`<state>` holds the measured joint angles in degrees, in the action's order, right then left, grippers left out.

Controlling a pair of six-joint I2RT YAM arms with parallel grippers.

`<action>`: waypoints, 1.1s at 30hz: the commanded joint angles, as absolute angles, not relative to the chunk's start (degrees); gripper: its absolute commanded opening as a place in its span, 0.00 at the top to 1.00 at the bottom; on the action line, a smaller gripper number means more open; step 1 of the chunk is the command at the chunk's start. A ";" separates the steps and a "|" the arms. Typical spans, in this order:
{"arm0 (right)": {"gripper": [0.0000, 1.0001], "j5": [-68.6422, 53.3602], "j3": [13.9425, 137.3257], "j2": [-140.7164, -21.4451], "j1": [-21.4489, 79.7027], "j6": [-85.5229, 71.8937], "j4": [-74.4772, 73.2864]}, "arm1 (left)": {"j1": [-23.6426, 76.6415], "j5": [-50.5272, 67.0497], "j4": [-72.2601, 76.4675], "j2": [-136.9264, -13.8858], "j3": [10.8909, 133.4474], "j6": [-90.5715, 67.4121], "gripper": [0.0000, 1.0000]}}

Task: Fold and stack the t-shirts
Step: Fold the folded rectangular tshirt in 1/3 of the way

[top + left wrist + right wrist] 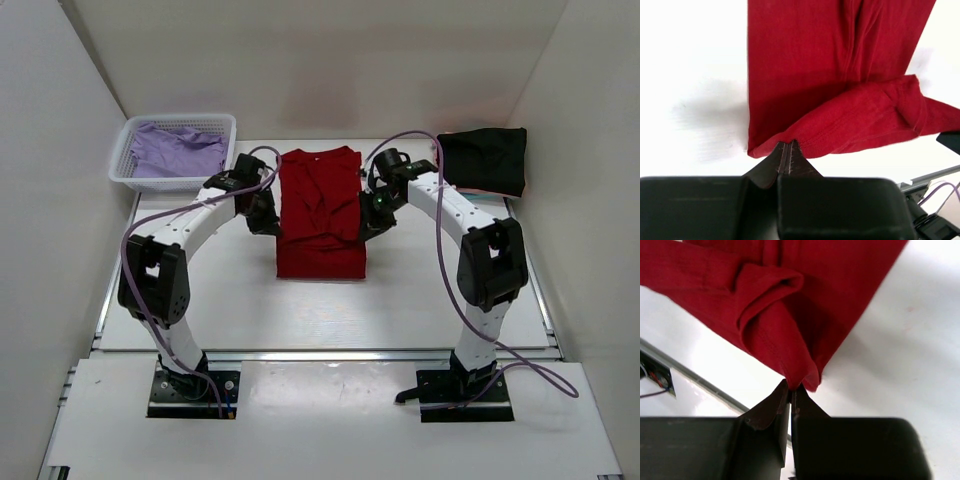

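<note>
Plainly, the weak spot is the grip. The left gripper has its jaws pressed together on the very edge of the red shirt, which lies mid-frame on the table in the top view. The right gripper pinches the opposite edge just as thinly. With so little cloth caught, either side could slip free on a lift, and I judge that one side coming loose would drag the fold askew. Cloth lies bunched beside each pinch and could get trapped inside the fold as a lump.

Counted: more than three shirts, namely the red shirt, one lavender shirt in the basket at upper left, and a stack at upper right with a black shirt on top. There is one basket and there are two grippers.
</note>
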<state>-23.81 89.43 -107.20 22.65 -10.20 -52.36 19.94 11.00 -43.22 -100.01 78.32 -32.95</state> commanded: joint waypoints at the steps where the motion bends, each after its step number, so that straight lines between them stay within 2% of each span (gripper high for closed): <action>1: 1.00 -23.03 93.86 -108.63 21.80 -9.67 -54.49 | 18.63 9.32 -44.03 -99.49 83.31 -31.64 1.00; 25: 1.00 -22.68 121.71 -127.43 18.46 -11.87 -59.76 | 14.24 10.90 -42.01 -116.63 102.64 -32.43 0.99; 26: 0.98 -22.33 122.51 -128.57 18.63 -12.30 -60.64 | 13.98 10.99 -42.10 -117.67 103.70 -32.43 0.97; 27: 0.90 -22.24 125.04 -129.98 17.94 -12.65 -60.73 | 13.28 11.33 -41.49 -118.56 104.15 -33.13 0.94; 28: 0.80 -21.28 127.16 -130.77 17.76 -13.00 -61.60 | 12.40 12.12 -40.44 -119.26 105.02 -34.18 0.83; 30: 0.67 -19.26 129.98 -131.74 17.41 -13.71 -62.14 | 11.00 14.32 -36.94 -119.53 104.07 -36.37 0.72; 31: 0.61 -19.07 131.03 -131.84 17.49 -14.15 -62.40 | 9.86 15.89 -34.39 -119.44 103.54 -37.87 0.67; 32: 0.59 -18.72 130.44 -132.01 17.14 -15.02 -61.97 | 9.67 17.47 -31.06 -119.27 102.06 -39.53 0.51; 33: 0.56 -18.37 130.26 -131.14 16.96 -15.55 -61.01 | 9.06 18.36 -29.72 -119.01 100.91 -40.42 0.50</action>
